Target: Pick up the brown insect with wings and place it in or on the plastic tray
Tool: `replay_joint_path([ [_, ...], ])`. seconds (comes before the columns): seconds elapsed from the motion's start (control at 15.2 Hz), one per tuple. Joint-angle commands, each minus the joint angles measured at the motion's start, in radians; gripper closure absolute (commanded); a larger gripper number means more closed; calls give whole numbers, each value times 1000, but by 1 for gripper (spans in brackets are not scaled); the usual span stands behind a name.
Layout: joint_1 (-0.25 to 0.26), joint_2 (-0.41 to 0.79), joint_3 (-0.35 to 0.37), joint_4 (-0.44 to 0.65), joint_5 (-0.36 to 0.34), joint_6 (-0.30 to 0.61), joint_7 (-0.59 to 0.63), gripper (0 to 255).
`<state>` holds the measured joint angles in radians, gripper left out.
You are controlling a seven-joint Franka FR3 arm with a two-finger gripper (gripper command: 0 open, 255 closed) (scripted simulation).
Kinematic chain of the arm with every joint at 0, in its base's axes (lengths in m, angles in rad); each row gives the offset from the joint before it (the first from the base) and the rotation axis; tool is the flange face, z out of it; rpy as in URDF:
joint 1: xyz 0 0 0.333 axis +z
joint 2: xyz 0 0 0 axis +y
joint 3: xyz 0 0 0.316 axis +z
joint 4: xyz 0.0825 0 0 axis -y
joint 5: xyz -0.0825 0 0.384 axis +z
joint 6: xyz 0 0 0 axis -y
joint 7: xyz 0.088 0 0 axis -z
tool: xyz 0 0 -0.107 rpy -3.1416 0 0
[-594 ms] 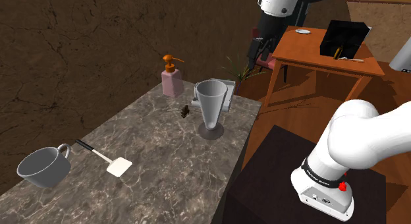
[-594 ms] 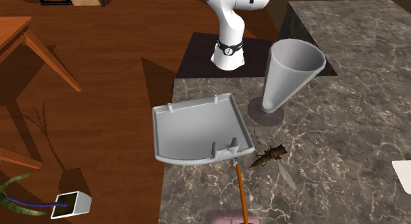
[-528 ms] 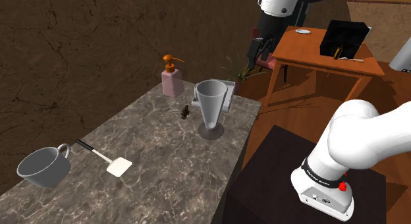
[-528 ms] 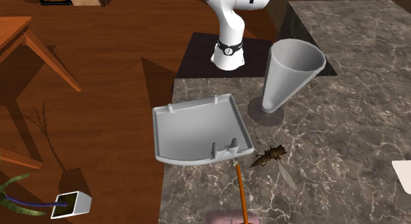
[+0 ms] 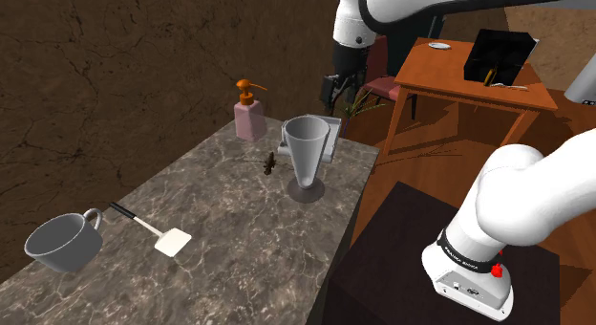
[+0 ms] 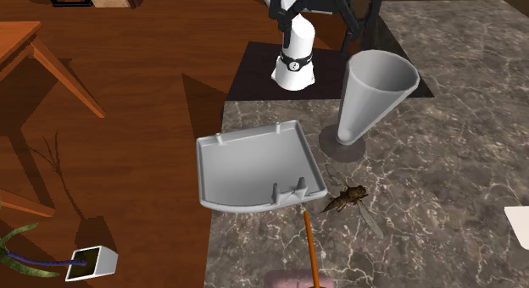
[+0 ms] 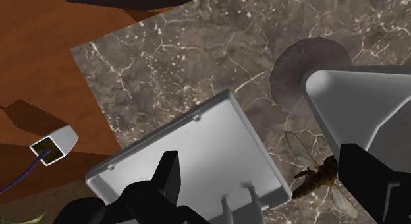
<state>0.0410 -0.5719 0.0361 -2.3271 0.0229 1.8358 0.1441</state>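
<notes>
The brown winged insect [image 5: 271,162] lies on the marble counter between the grey tray [image 5: 330,141] and the pump bottle. In the second exterior view the insect [image 6: 345,199] rests just off the tray's [image 6: 254,168] handle corner. My gripper [image 5: 336,85] hangs open high above the tray's far end, holding nothing. In the wrist view the gripper [image 7: 267,190] looks down on the empty tray [image 7: 191,147], and the insect [image 7: 316,178] lies beside the tray, close to the right-hand finger [image 7: 369,186].
A tall grey cone-shaped vessel [image 5: 306,156] stands right next to the tray and insect. A pink pump bottle [image 5: 250,114], a spatula [image 5: 159,233] and a grey mug [image 5: 61,243] share the counter. A wooden table [image 5: 473,79] stands behind; a white planter [image 6: 90,261] sits on the floor.
The arm has swung toward the shoulder view's left, bringing the gripper from beside the wooden table to above the tray. The insect's wings now show more clearly; nothing on the counter shifted place.
</notes>
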Motion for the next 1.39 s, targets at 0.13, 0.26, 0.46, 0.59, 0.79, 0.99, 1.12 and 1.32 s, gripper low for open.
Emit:
replay_joint_path([
  [0.13,8,161,46,68,8,62,72,0],
  [0.26,11,239,65,107,7,87,106,0],
  [0.46,15,359,91,174,0,116,157,0],
  [0.59,19,440,106,225,-8,131,191,0],
  [0.79,28,564,122,311,-25,144,241,0],
  [0.99,41,689,132,410,-44,146,289,0],
  [1.12,52,774,136,483,-57,141,319,0],
  [1.32,56,804,135,484,-61,165,327,0],
])
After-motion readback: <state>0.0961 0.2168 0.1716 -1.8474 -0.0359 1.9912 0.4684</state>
